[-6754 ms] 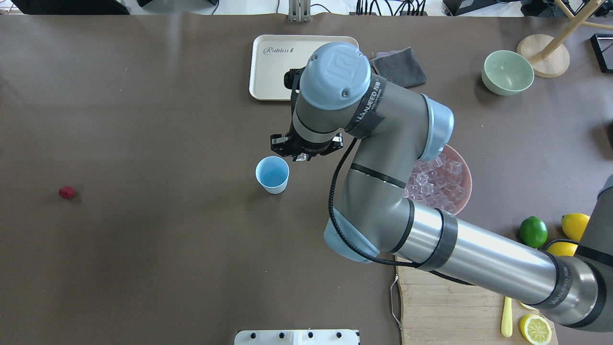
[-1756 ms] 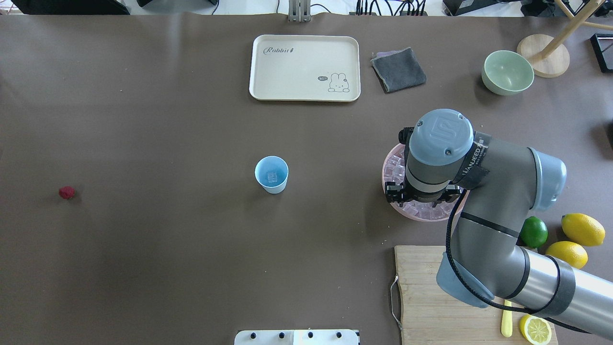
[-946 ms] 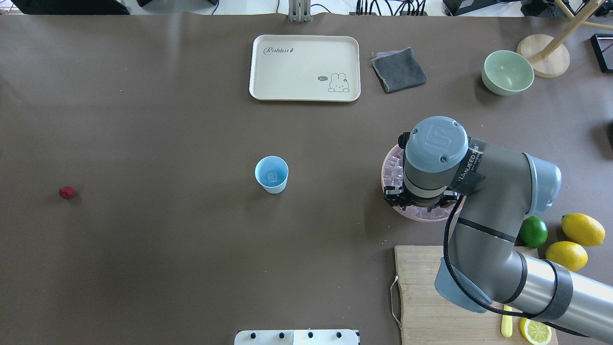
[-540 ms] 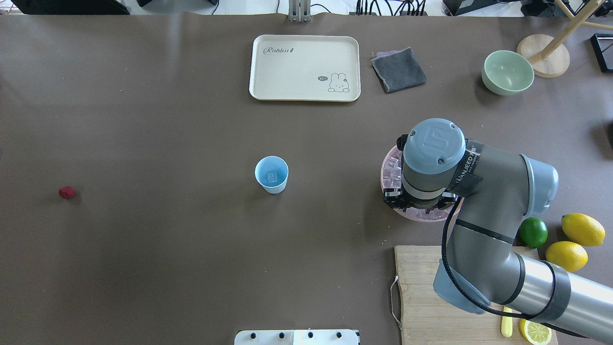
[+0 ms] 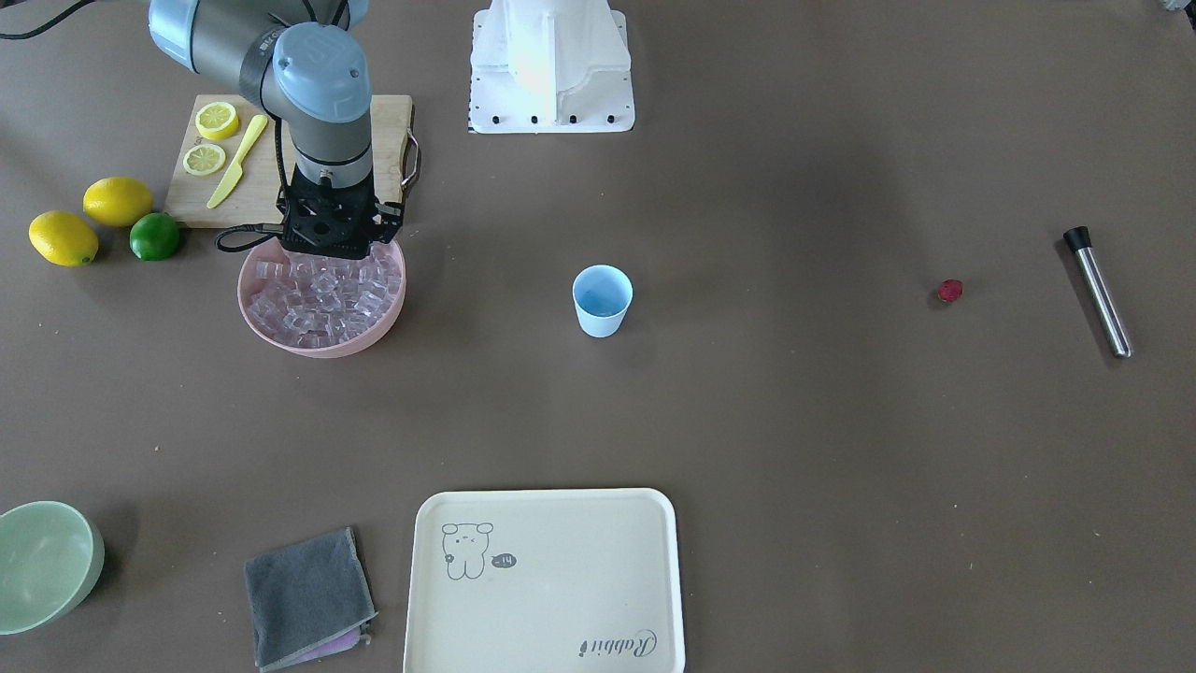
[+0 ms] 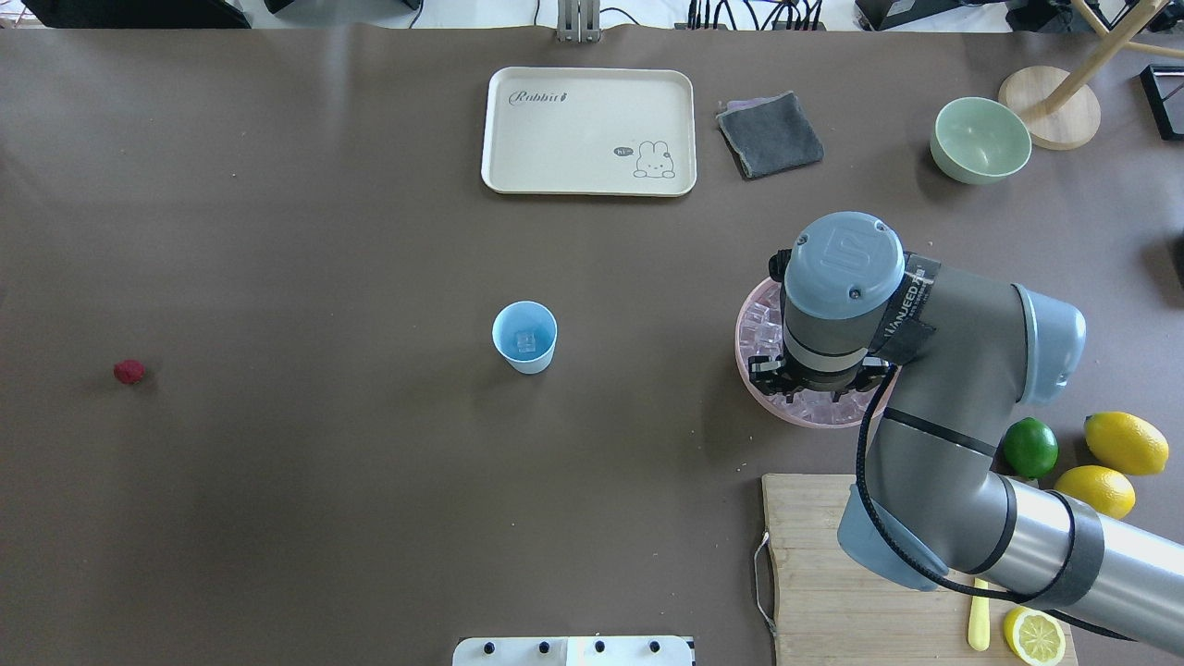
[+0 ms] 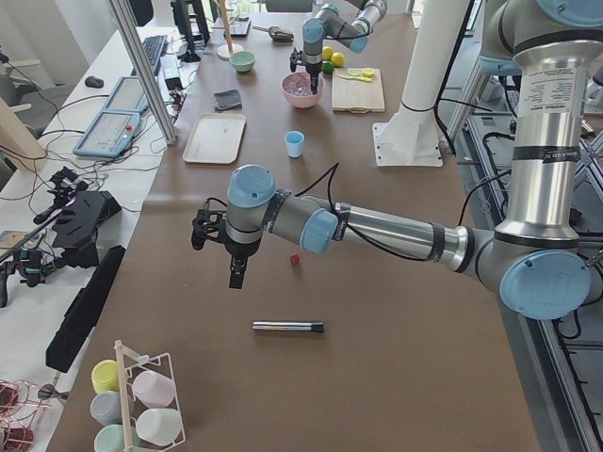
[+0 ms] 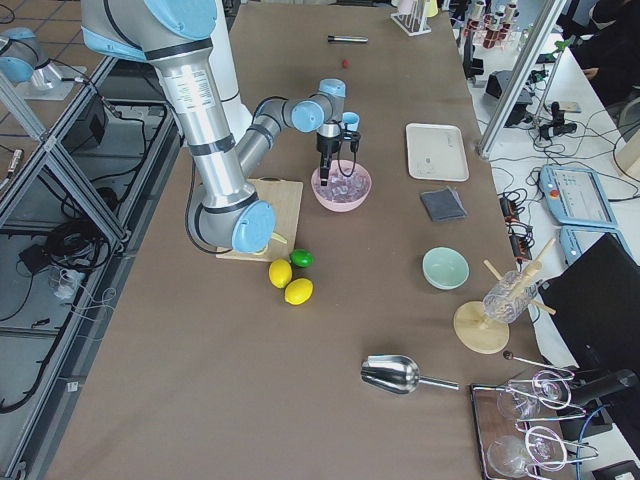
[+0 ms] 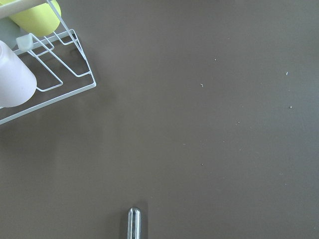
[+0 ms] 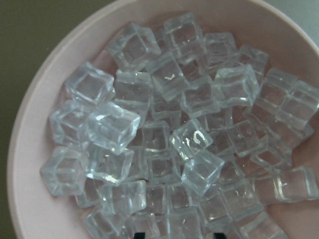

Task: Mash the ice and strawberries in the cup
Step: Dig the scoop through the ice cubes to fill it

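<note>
Right gripper (image 5: 327, 250): you see it low over the pink bowl (image 5: 322, 350), fingertips spread apart at the ice (image 10: 164, 144), no cube clamped. Left gripper (image 7: 236, 273): opening cannot be told. The cup (image 6: 525, 337), holding one cube, stands well apart from both; the strawberry (image 6: 129, 372) lies beyond it, toward the robot's left

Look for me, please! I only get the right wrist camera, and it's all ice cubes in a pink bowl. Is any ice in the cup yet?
Observer: Yes. The overhead view shows one ice cube sitting inside the blue cup.
Operator: Where's the strawberry?
Observer: Not in the cup. The strawberry lies alone on the table, far off toward the robot's left side.
Operator: Is there anything to squash it with?
Observer: A metal stick with a black end lies on the table, just past the strawberry in the front-facing view.
</note>
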Available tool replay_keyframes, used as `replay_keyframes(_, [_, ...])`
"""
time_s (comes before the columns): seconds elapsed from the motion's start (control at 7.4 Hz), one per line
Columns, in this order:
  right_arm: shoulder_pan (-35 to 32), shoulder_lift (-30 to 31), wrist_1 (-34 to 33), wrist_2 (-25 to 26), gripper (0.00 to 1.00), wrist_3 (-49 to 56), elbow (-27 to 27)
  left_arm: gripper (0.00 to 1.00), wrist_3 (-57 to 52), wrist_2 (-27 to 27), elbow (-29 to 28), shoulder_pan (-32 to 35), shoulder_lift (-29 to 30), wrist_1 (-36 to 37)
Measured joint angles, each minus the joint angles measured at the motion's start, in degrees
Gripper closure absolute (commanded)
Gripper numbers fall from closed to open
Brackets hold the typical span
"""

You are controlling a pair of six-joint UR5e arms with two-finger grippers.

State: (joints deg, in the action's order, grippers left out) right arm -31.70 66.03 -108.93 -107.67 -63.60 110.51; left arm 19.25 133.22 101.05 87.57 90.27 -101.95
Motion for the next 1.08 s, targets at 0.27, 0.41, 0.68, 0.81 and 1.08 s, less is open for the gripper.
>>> replay_keyframes(0.27, [-0.03, 0.0, 0.01, 0.17, 0.45, 0.28, -0.19, 0.01, 0.0, 0.02, 0.08, 0.04, 0.0, 0.0])
replay_keyframes(0.41, [0.03, -0.04, 0.07, 0.12, 0.45, 0.27, -0.23, 0.01, 0.0, 0.02, 0.09, 0.04, 0.03, 0.01])
replay_keyframes(0.68, [0.04, -0.11, 0.18, 0.06, 0.45, 0.28, -0.24, 0.01, 0.0, 0.02, 0.02, -0.02, 0.14, 0.07])
replay_keyframes(0.81, [-0.06, -0.1, 0.18, 0.15, 0.46, 0.53, -0.27, 0.01, 0.0, 0.02, 0.02, -0.02, 0.15, 0.07])
replay_keyframes(1.08, [-0.39, -0.18, 0.08, 0.33, 0.46, 3.45, -0.29, 0.01, 0.0, 0.02, -0.05, -0.03, 0.15, 0.01])
